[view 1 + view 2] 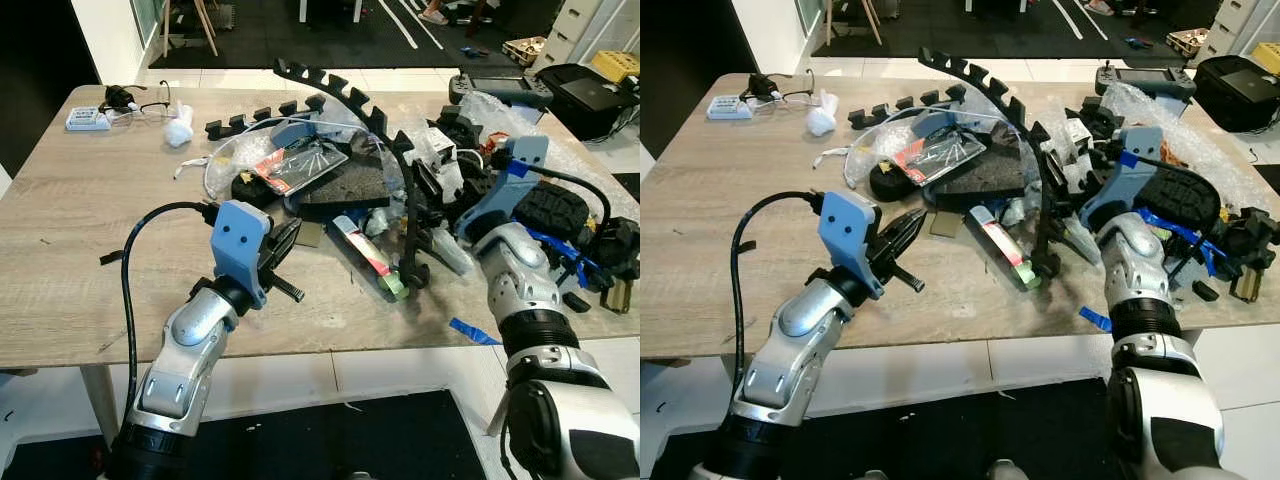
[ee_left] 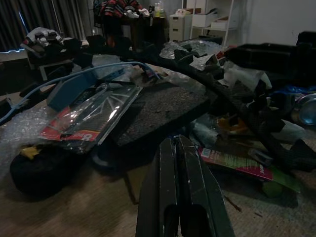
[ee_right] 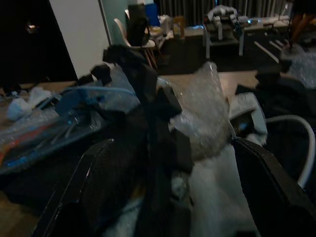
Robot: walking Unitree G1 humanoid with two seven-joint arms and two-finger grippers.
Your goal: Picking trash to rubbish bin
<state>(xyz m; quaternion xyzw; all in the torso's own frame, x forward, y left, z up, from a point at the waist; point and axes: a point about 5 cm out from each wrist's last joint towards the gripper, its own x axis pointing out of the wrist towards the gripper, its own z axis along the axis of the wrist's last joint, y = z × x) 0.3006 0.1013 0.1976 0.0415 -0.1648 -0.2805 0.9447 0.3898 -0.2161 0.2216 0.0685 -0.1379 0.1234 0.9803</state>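
A wooden tabletop (image 1: 80,250) carries a heap of trash across its middle and right side. The left end effector (image 1: 285,240) hovers low over the bare wood just beside the heap's near left edge, its two long black fingers (image 2: 180,187) pressed together and holding nothing, pointing toward the pile. A black cable (image 1: 135,260) loops from its blue wrist mount.

Directly ahead of those fingers lies a dark grey foam slab (image 1: 345,185), and on top of it a clear plastic packet with a red label (image 1: 300,165). Just beside the slab, on the near side, lies a long narrow wrapper in red, white and green (image 1: 365,250). A long black toothed plastic strip (image 1: 385,140) arches up over the heap and comes down to the wood near the wrapper. Bubble wrap (image 1: 1185,125) lies under the clutter at the right.

The right end effector (image 3: 163,163) is pushed into the right part of the heap, fingers spread wide, with the toothed black strip and crumpled clear plastic (image 3: 202,113) between them; whether they touch anything cannot be made out.

At the far left corner, well apart from the heap, sit a crumpled white tissue (image 1: 178,130), eyeglasses (image 1: 140,105) and a small blue-and-white pack (image 1: 87,119).
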